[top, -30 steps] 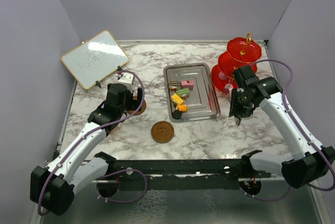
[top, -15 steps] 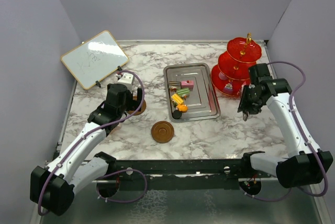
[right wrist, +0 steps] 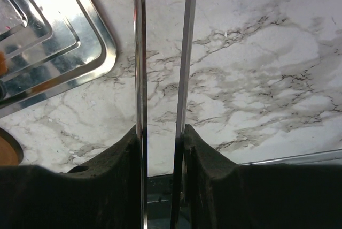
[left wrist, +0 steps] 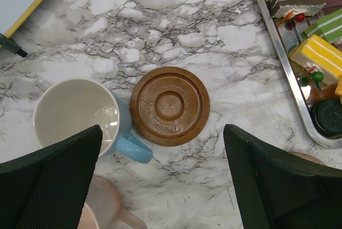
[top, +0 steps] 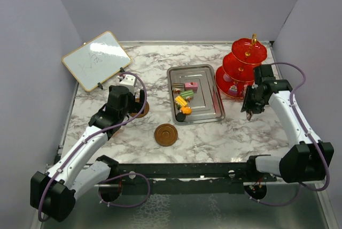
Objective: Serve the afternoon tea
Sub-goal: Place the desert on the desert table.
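Observation:
My left gripper point(left wrist: 162, 139) hangs open above a round brown saucer point(left wrist: 170, 105), with the blue cup point(left wrist: 80, 114) at its left finger and the pink cup point(left wrist: 101, 207) just below. A second saucer point(top: 166, 134) lies nearer the front. Several cake pieces point(top: 184, 98) sit on the steel tray point(top: 212, 106). The red three-tier stand point(top: 243, 67) is at the back right, with a small pale piece on its lowest tier. My right gripper point(top: 249, 112) is shut on steel tongs point(right wrist: 140, 52), beside the stand's base. Nothing shows between the blades; their tips are out of the wrist view.
A wood-framed whiteboard point(top: 96, 59) leans at the back left. The tray's corner point(right wrist: 101, 52) lies left of the tongs. The table's front edge point(right wrist: 299, 157) runs close under the right wrist. Purple walls close in both sides.
The right arm has swung away from the tray toward the right wall and the stand, carrying the tongs. The left arm has not moved.

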